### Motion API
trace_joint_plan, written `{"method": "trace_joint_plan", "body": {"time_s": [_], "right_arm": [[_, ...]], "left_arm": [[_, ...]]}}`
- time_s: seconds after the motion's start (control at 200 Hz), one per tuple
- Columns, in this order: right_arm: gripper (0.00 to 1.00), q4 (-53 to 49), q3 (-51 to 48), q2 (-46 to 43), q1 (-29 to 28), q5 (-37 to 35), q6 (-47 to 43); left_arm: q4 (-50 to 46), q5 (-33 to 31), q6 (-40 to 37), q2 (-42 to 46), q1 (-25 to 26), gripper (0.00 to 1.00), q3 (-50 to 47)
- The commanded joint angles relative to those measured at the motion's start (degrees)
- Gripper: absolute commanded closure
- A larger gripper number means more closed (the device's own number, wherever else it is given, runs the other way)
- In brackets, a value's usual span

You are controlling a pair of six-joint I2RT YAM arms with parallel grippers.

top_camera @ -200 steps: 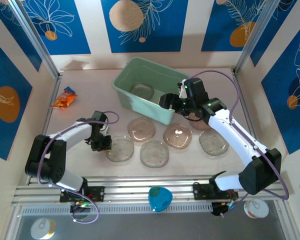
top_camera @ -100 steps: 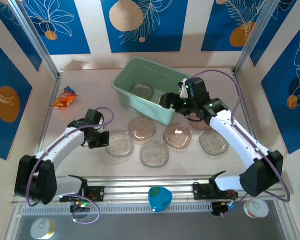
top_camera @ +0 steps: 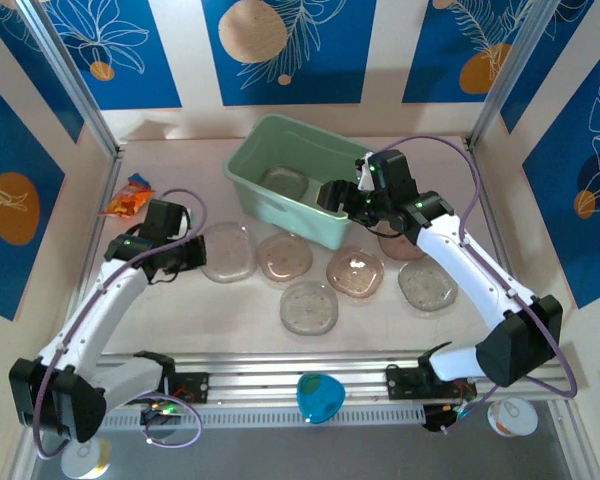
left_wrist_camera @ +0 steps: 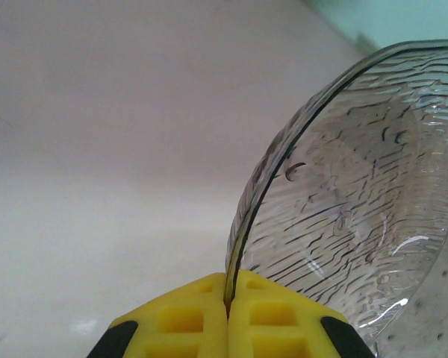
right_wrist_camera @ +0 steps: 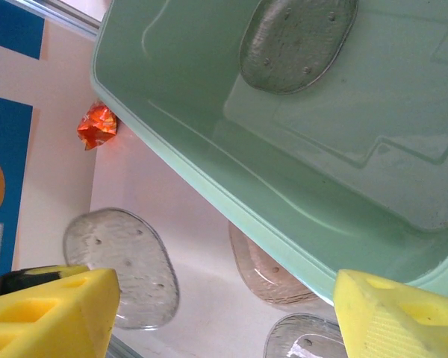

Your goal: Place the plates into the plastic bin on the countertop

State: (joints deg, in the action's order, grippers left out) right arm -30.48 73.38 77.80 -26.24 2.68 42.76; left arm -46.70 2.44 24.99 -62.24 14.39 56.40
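Note:
The mint-green plastic bin [top_camera: 325, 228] stands at the back middle of the countertop [top_camera: 180, 320], with one clear plate [top_camera: 283, 182] inside it. My left gripper [top_camera: 187, 253] is shut on the rim of another clear plate [top_camera: 227, 250], held tilted just left of the bin. The left wrist view shows its yellow fingers [left_wrist_camera: 179, 317] pinching that plate [left_wrist_camera: 351, 216] by the edge. My right gripper [top_camera: 345, 198] hovers open over the bin's near rim [right_wrist_camera: 231, 205], nothing between its fingers [right_wrist_camera: 52, 313]. Several more plates lie in front of the bin: pinkish ones [top_camera: 283, 257] [top_camera: 355, 271] and clear ones [top_camera: 309, 306] [top_camera: 426, 285].
An orange snack packet [top_camera: 128, 196] lies at the far left by a metal post [top_camera: 80, 90]. A further pinkish plate [top_camera: 398, 246] lies partly under my right arm. A blue object [top_camera: 320, 397] sits on the front rail.
My left gripper has lifted the clear plate out of the front row and carried it back and to the left, toward the bin. The right arm has hardly moved.

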Motion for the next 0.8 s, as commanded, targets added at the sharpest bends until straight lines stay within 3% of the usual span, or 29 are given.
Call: {"method": "trace_joint_plan", "body": {"time_s": [0.0,0.525,0.655,0.795], "right_arm": [[0.24,-0.3,2.9,0.0,-0.3,1.6,1.4],[0.24,-2.9,8.4,0.7,-0.7,3.4,3.9],[0.24,-2.8,9.4,1.0,-0.7,4.3,5.3],[0.24,-3.4,12.1,1.8,-2.3,3.7,3.6]], "left_arm": [[-2.8,-3.0,-0.8,2.2,-1.0,1.00,3.7],[-4.7,-11.6,-2.2,1.3,-4.0,1.00,20.8],[-1.3,-10.8,-0.4,-0.2,-4.1,1.00,23.4],[7.6,-4.6,4.1,-1.5,-4.1,1.00,22.7]]}}
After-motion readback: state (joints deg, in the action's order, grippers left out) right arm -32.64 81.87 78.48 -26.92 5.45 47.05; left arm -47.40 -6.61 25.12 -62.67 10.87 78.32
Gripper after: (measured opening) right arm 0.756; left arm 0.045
